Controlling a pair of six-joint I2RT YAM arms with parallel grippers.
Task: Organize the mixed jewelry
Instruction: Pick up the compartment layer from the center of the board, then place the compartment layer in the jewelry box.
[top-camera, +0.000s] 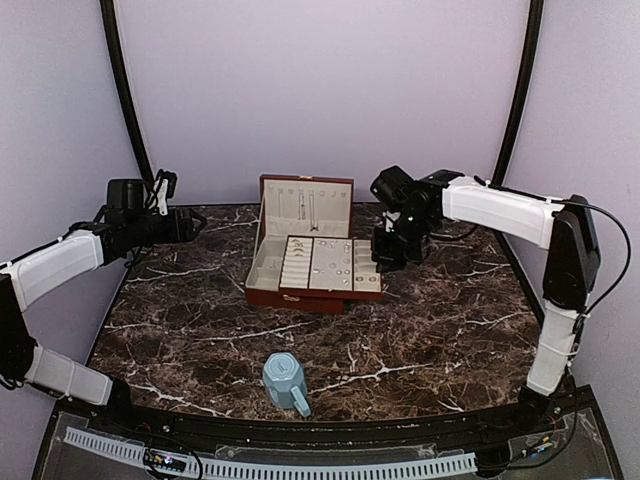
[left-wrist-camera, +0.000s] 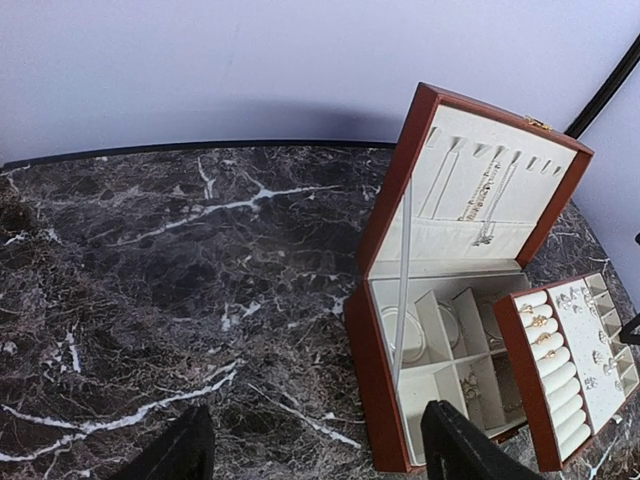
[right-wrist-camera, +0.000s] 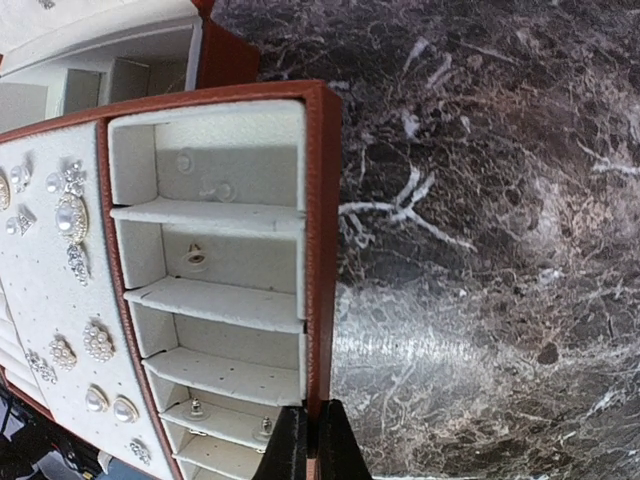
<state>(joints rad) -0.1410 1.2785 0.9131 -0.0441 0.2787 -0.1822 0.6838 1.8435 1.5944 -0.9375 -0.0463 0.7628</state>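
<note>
A brown jewelry box (top-camera: 300, 215) stands open at the back centre, its lid upright. A cream-lined brown tray (top-camera: 330, 265) sits across the box's front right. My right gripper (right-wrist-camera: 312, 440) is shut on the tray's brown side wall (right-wrist-camera: 322, 200). Mixed jewelry shows as small studs and pearl pieces (right-wrist-camera: 75, 215) on the tray's panel, tiny studs (right-wrist-camera: 196, 256) in its slots, and a thin hoop (left-wrist-camera: 400, 335) in a box compartment. My left gripper (left-wrist-camera: 320, 440) hangs open and empty over the table left of the box (left-wrist-camera: 385, 370).
A light-blue faceted mug (top-camera: 285, 383) lies on the marble near the front edge. Chains hang inside the lid (left-wrist-camera: 485, 200). Purple walls close the back and sides. The left arm (top-camera: 60, 265) reaches in from the far left.
</note>
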